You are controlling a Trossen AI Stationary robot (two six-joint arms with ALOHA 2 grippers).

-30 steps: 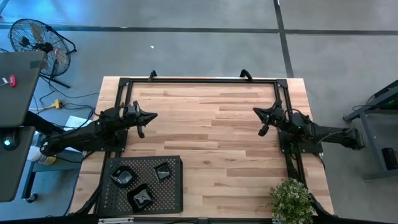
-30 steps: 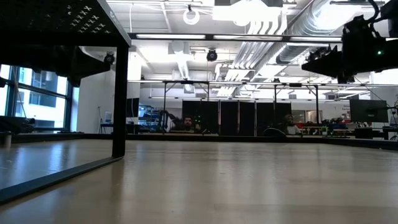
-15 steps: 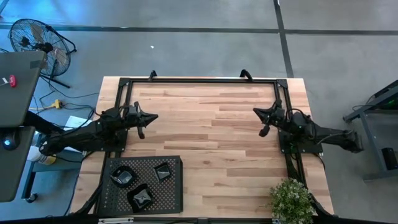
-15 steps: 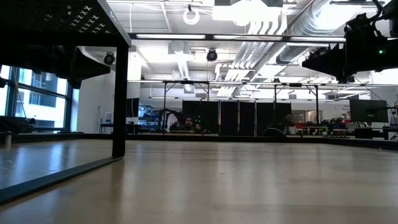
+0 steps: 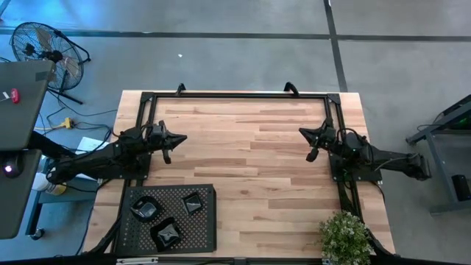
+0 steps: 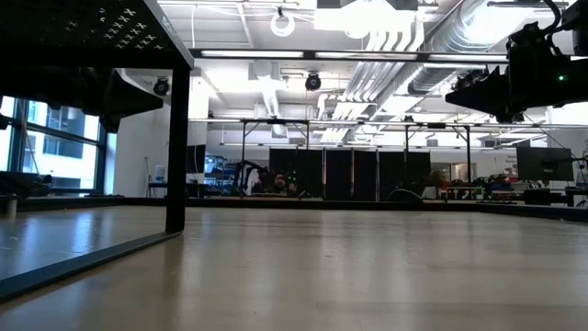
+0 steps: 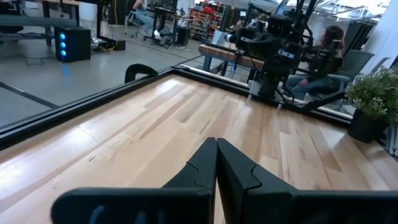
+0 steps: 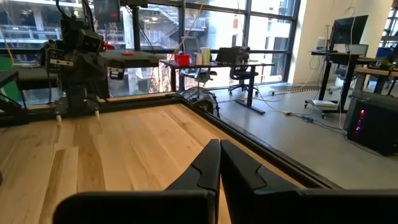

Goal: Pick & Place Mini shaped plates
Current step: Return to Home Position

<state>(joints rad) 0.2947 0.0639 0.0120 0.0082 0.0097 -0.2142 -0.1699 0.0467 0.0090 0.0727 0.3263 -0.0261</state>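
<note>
Glossy black mini shaped plates (image 5: 146,209) sit on the perforated black shelf (image 5: 207,224). Left gripper (image 5: 181,137) and right gripper (image 5: 302,132) hover over the wood-plank table (image 5: 243,151), fingers pressed together, empty.

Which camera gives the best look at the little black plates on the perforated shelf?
The high view: looking straight down, it shows the black plates in three spots on the perforated shelf. The low view shows only the shelf's underside and leg; both wrist views miss them.
</note>
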